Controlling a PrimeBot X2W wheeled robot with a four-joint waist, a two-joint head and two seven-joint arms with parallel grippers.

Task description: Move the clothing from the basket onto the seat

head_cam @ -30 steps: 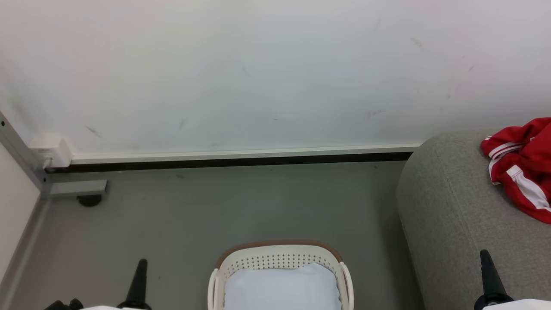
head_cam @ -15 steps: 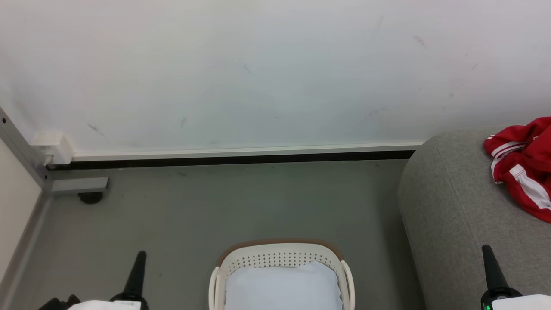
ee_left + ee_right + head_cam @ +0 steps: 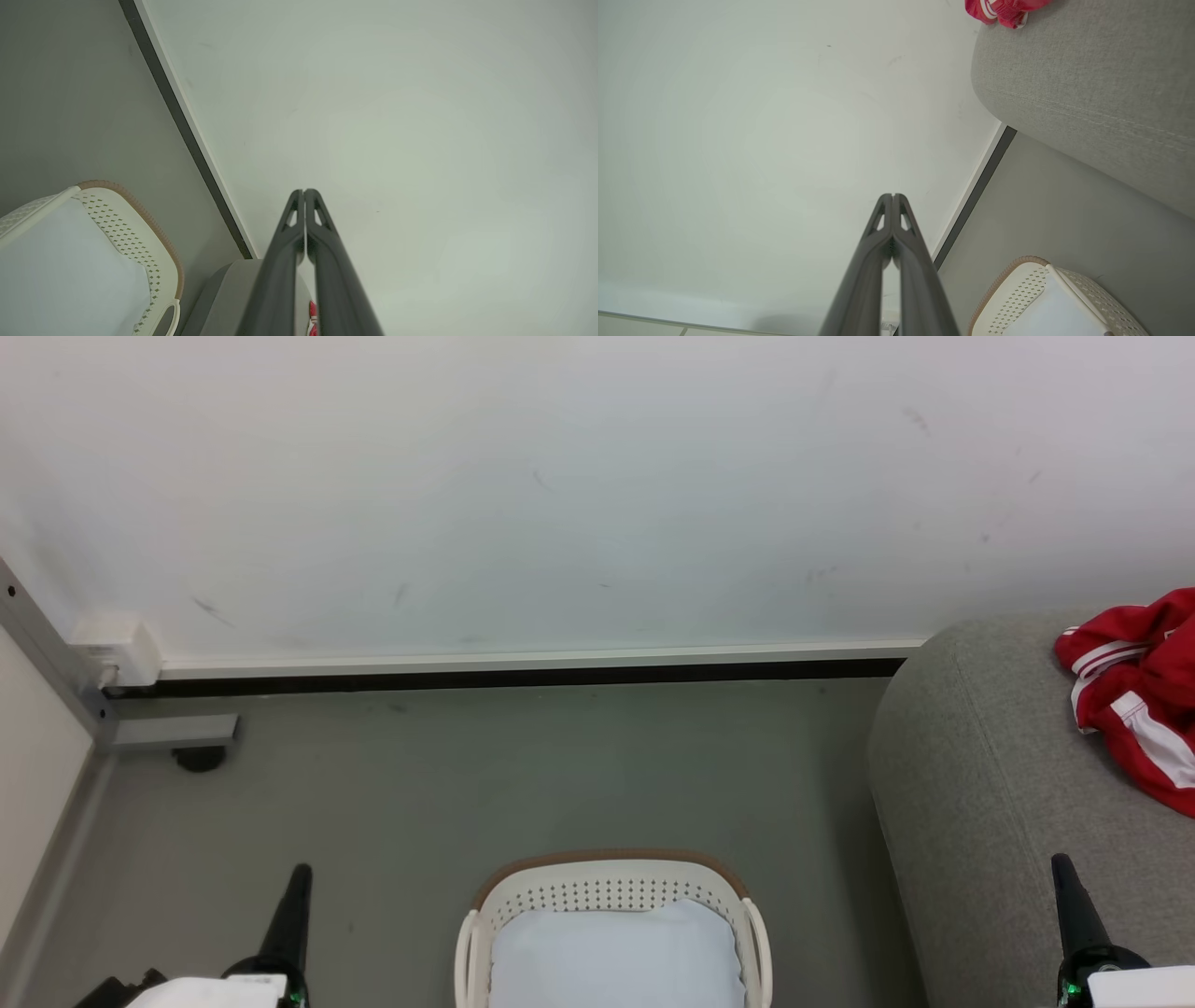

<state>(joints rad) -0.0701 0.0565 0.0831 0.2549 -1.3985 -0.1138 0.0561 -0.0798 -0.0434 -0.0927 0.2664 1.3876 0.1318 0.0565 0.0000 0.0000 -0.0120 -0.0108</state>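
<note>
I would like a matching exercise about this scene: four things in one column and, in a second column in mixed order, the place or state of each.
Column 1
1. red clothing
2. white pad
3. basket
4. left gripper

Column 2
A. stands on the floor
B. shut, with nothing in it
C. lies on the grey seat
D. lies inside the basket

Pairs: 1-C, 2-D, 3-A, 4-B
</note>
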